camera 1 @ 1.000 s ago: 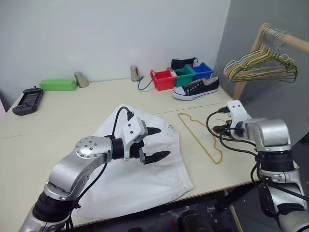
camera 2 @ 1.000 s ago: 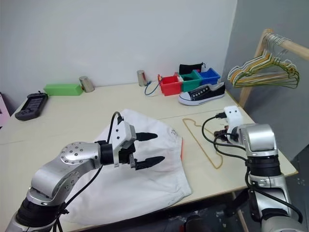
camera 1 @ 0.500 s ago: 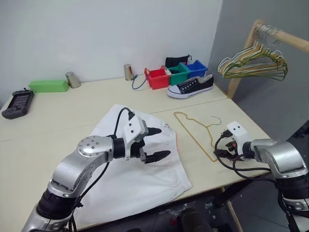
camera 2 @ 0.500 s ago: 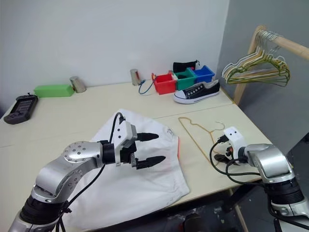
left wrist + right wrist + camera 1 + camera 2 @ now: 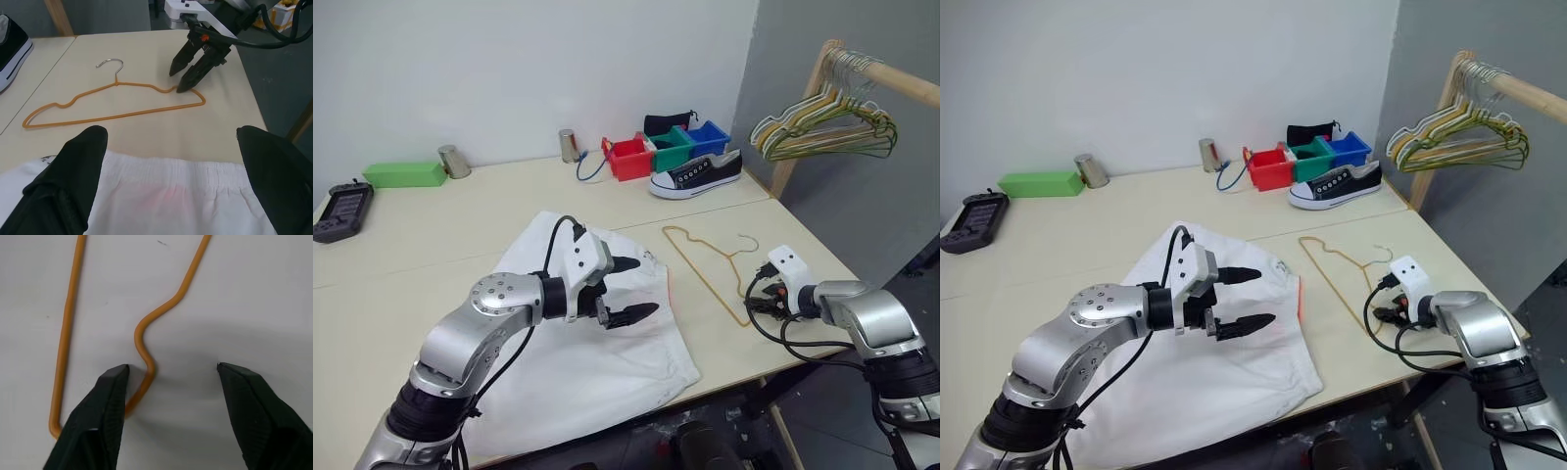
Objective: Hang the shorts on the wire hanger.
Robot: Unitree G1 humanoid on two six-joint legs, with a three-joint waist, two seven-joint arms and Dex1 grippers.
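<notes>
Down to the counter [image 5: 431, 230] has come the right gripper [image 5: 182, 80] since 1 second back, when it hung raised above the wire hanger [image 5: 705, 269]; its 2 black fingers [image 5: 105, 406] now stand parted astride the kinked shoulder at the hanger's end nearest the counter's front right corner, tips at the surface, 1 finger touching the wire, nothing clamped. That yellow-orange hanger lies flat near the counter's right edge, its pale hook toward that edge, just beside the shorts [image 5: 597, 362] but apart from them. The white shorts lie spread along the front edge, gathered waistband facing the hanger. The left gripper [image 5: 628, 290] hovers over the shorts as before, released wide and empty. A black sneaker [image 5: 696, 174] sits near the far right corner.
</notes>
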